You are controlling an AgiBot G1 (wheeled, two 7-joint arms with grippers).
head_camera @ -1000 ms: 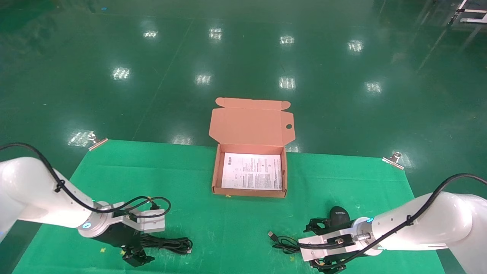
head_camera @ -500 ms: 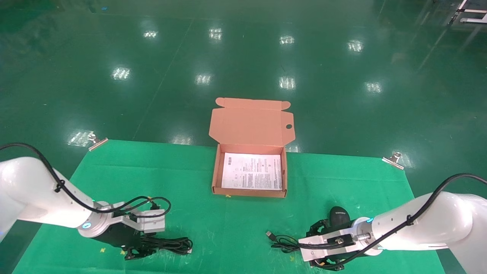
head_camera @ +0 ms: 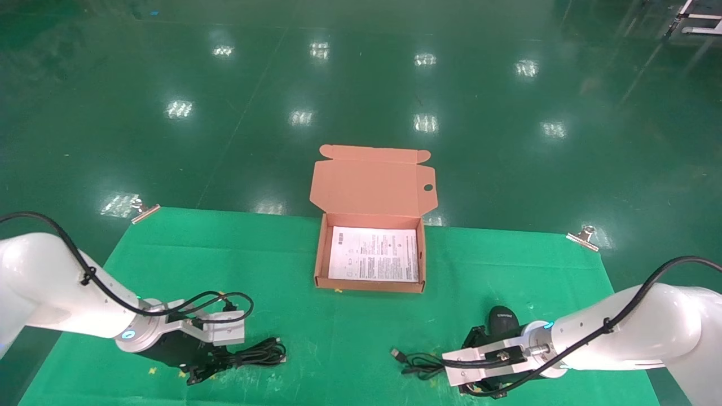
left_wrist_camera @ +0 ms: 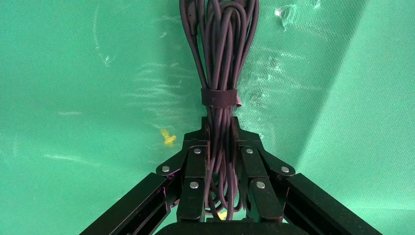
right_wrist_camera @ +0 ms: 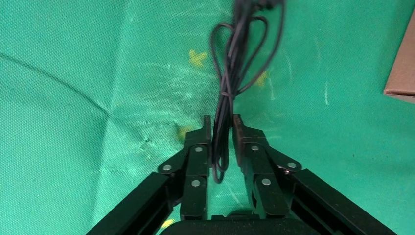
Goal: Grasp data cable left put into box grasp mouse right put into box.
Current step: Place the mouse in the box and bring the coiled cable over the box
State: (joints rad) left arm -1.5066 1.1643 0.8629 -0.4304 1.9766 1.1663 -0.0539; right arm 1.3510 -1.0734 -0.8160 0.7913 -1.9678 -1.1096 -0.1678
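Note:
The data cable [head_camera: 260, 355] is a black looped bundle on the green cloth at the near left. My left gripper [head_camera: 223, 361] is shut on one end of it. In the left wrist view the strapped bundle [left_wrist_camera: 219, 58] runs out from between the closed jaws of that gripper [left_wrist_camera: 220, 122]. The mouse [head_camera: 503, 318] lies at the near right, just beside my right wrist. My right gripper [head_camera: 451, 369] is shut on the mouse's thin cord [head_camera: 417, 363], not on its body. The cord [right_wrist_camera: 230, 73] loops out of the right gripper [right_wrist_camera: 221, 120]. The box [head_camera: 369, 285] stands open at the table's middle far side.
A white printed sheet [head_camera: 375, 254] lies in the box, whose lid [head_camera: 372, 183] stands up behind it. The cord's USB plug [head_camera: 396, 354] lies left of the right gripper. Metal clips [head_camera: 145, 210] [head_camera: 584, 235] hold the cloth's far corners. A box corner [right_wrist_camera: 401, 73] shows in the right wrist view.
Both grippers went from open to shut, the left on the cable bundle and the right on the mouse's cord. The bundle's free end lifted slightly and the USB plug shifted a little left.

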